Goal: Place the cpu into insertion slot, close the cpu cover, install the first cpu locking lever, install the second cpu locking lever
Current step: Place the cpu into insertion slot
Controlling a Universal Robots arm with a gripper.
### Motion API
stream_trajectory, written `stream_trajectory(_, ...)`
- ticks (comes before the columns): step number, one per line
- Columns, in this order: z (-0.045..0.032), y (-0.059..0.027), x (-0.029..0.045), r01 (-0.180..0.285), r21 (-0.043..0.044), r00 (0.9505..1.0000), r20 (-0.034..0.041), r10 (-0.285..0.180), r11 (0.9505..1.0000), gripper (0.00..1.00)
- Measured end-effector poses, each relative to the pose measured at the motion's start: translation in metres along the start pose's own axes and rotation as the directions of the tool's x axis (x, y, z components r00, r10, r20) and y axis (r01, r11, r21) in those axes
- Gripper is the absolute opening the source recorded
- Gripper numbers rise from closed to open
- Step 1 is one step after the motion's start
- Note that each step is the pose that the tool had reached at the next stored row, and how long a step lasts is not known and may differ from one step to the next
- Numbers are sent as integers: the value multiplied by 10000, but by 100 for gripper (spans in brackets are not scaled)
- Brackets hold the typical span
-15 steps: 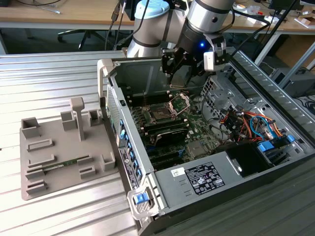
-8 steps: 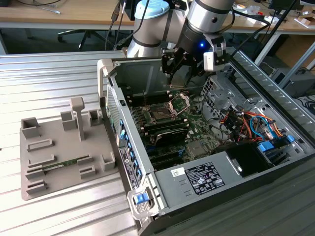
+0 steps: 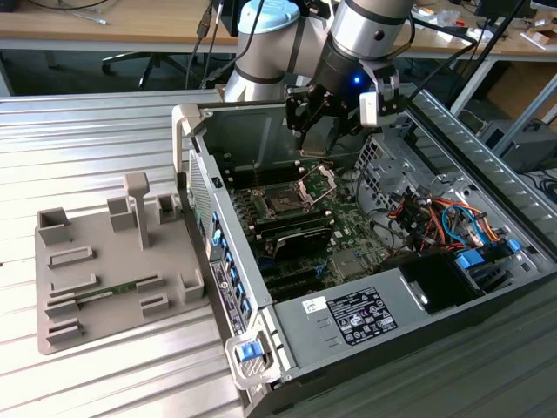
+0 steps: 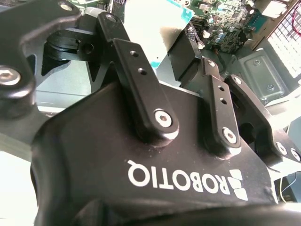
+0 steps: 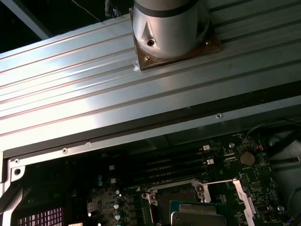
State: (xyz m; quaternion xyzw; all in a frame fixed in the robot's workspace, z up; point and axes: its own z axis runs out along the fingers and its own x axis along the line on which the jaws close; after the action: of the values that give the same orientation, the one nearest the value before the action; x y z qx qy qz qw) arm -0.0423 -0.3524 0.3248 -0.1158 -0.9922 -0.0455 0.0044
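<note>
Silver arm (image 3: 365, 30) leans into the case (image 3: 248, 131), tool (image 3: 315, 144) apparently pinching the cpu (image 4: 150, 28) near the insertion slot (image 3: 283, 203).

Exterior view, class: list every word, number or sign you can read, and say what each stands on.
White labels on the grey metal power supply box: black print, too small to read.
Green circuit board: markings too small to read.
No other print here is legible.

Bright, even light; glare streaks on ribbed table (image 5: 70, 94); computer case (image 3: 252, 131) interior in shadow.
</note>
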Motion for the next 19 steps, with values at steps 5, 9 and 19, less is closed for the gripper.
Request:
stream_trajectory(5, 3, 0, 0, -35, -1, 10000, 3, 35, 10000, 54)
stream_trajectory(9, 5, -1, 0, -55, -2, 10000, 5, 55, 10000, 54)
stream_trajectory(19, 10, -1, 0, -109, -2, 9999, 10, 109, 9999, 54)
